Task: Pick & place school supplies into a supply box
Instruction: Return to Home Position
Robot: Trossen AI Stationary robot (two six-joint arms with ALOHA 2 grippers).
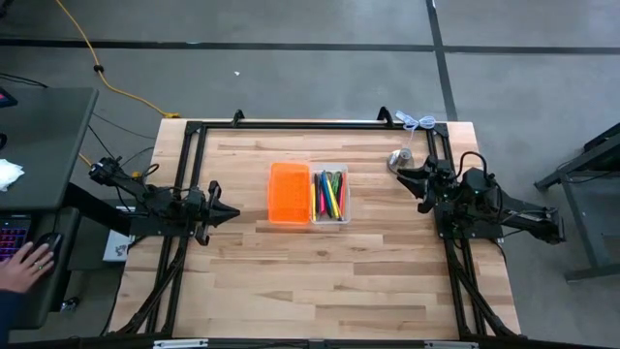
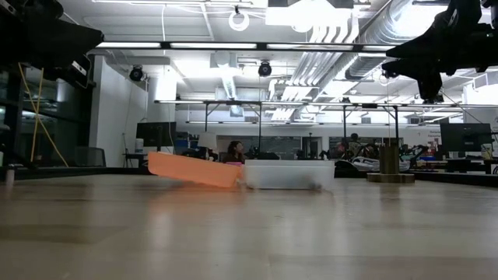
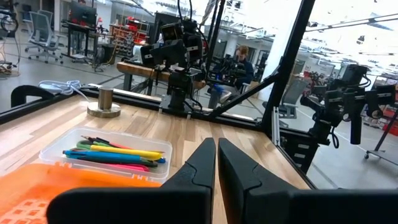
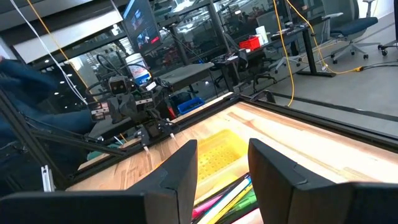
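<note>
The left tool (image 1: 231, 210) hangs over its own edge of the surface (image 1: 320, 281). It is clenched and grasps nothing: its fingers (image 3: 202, 163) are pressed nearly together, with only a thin slit between them. They point straight across at the supply box (image 1: 289, 194).

The right tool (image 1: 418, 186) hangs over the opposite edge. It is partly open, with its fingers (image 4: 180, 168) a little apart and nothing between them, and it faces the box from the other side.

The box lies open and flat on the surface between the two tools, well apart from both. Its solid orange half is nearer the left tool. Its clear tray (image 1: 347, 200) is nearer the right tool.

The school supplies (image 1: 331, 196) lie bundled in the clear tray, side by side along its length. Yellow, pink, blue, green and dark barrels can be told apart.

A silver bell-shaped metal object (image 1: 399, 159) stands upright on the surface just beside the right tool, towards the far rail.

Beyond the left tool's side of the surface, a person's hand (image 1: 29, 260) rests on a laptop keyboard at a dark desk.
</note>
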